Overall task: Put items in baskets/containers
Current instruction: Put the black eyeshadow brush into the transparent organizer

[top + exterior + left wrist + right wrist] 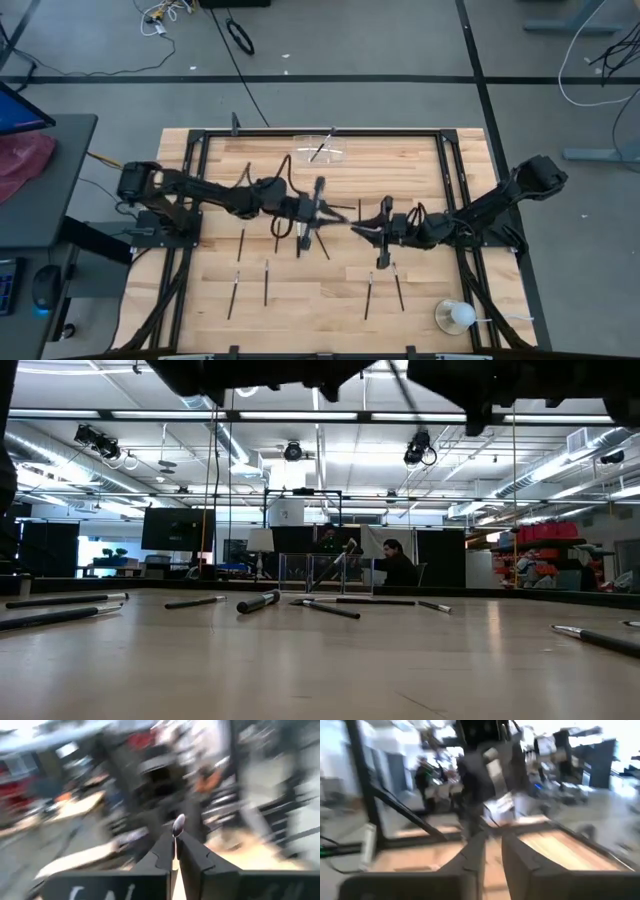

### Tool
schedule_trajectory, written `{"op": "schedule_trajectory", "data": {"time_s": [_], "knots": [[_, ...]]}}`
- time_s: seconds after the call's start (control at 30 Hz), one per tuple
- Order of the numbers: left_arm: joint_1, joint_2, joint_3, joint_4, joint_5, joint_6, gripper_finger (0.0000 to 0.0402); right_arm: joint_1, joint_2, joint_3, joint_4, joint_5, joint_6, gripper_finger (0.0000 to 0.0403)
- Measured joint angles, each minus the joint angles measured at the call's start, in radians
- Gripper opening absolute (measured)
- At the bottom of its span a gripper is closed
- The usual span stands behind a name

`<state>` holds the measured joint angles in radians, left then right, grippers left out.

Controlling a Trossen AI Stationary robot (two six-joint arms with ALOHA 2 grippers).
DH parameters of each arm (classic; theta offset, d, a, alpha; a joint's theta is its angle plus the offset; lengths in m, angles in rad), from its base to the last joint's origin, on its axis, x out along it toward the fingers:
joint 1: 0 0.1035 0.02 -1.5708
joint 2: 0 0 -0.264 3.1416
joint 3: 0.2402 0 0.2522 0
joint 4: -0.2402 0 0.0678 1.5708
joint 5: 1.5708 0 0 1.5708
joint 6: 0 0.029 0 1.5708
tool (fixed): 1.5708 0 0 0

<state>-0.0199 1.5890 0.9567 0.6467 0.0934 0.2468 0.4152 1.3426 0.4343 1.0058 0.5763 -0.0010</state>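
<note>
Front edge of the table [300,315]: several loose brushes [266,284] lay flat on the wood, well apart from each other, with the white ball [456,316] off toward the right corner. None were in play yet.

Mid-table: both arms met nose to nose, above the wood. The left gripper [176,839] was pinched tight on one brush [178,824], with only its silver-ish end poking out past the fingertips. That's a shallow hold. The right gripper [492,840] sat just beside it with jaws a narrow gap apart. The brush's silver-ish end reached right up to them.

Far edge: the clear holder [320,153] sat centred, with at least one brush in it already. It was well apart from both claws.

Risks, as I read them:
- The brush was gripped near one end, so a fast swing to the holder could pivot it or let it slip out.
- The claws were very close, so either arm moving off without clearance could clip the other or knock the brush.
- The holder looked light, so a brush coming in at an angle could catch the rim and shove or tip it.
- Brushes lay on the table under the arms, so a low pass could scatter them.
</note>
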Motion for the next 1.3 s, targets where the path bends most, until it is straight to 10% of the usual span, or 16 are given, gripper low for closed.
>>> {"op": "schedule_trajectory", "data": {"time_s": [0.27,0.57,0.8,1.3], "knots": [[0.177,-0.172,0.001,-0.398,-0.487,0.104,0.0018,-0.003,-0.054,0.000,-0.208,0.197,0.099,0.0115],[0.558,-0.116,0.000,-0.437,-0.138,0.030,0.0014,-0.024,-0.054,0.000,-0.217,0.194,0.125,0.0113],[0.649,-0.025,0.000,-0.436,0.015,0.026,0.0016,-0.039,-0.053,0.000,-0.217,0.194,0.125,0.0107],[0.651,0.051,-0.001,-0.438,-0.036,-0.005,0.0022,-0.043,-0.053,0.000,-0.216,0.193,0.139,0.0105]]}}
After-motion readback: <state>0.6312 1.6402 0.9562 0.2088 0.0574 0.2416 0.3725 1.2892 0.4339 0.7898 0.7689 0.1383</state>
